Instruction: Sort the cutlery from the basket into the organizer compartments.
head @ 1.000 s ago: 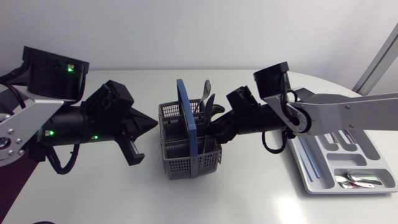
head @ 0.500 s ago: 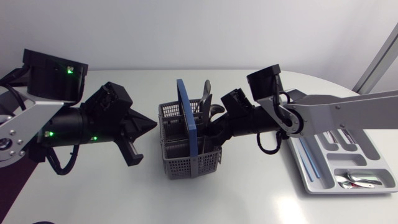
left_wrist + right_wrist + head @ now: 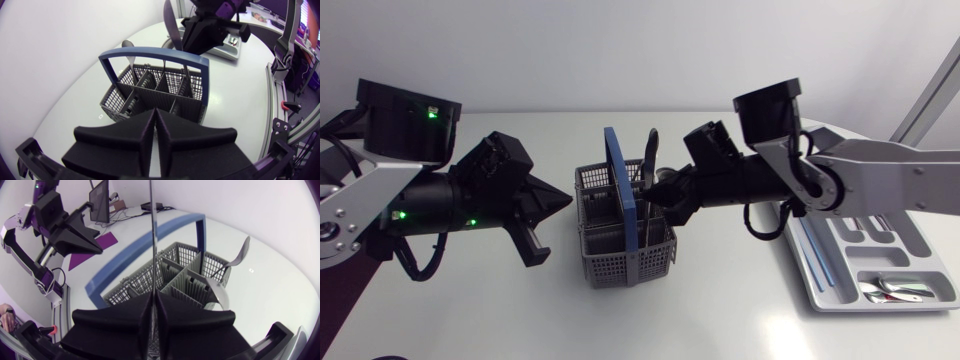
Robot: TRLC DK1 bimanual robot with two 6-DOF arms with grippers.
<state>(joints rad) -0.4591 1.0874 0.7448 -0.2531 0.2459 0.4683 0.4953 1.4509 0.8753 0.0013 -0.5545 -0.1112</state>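
1. Matte black wedge fingers of right gripper [image 3: 152, 299] pinched on a thin, flat silver utensil [image 3: 151, 235], over the rim of the basket [image 3: 620, 262].
2. Utensil upright, long axis vertical, free end pointing up; lower end hidden.
3. Basket of grey perforated plastic with arched blue handle [image 3: 623, 190], mid-way across the table [image 3: 740, 320]; a spoon [image 3: 241, 249] leaning inside.
4. Left gripper [image 3: 155, 114] pressed together on nothing, just short of the basket.
5. Pale moulded organizer [image 3: 920, 262] at the table's right, shiny cutlery [image 3: 898, 290] in its nearest compartment.
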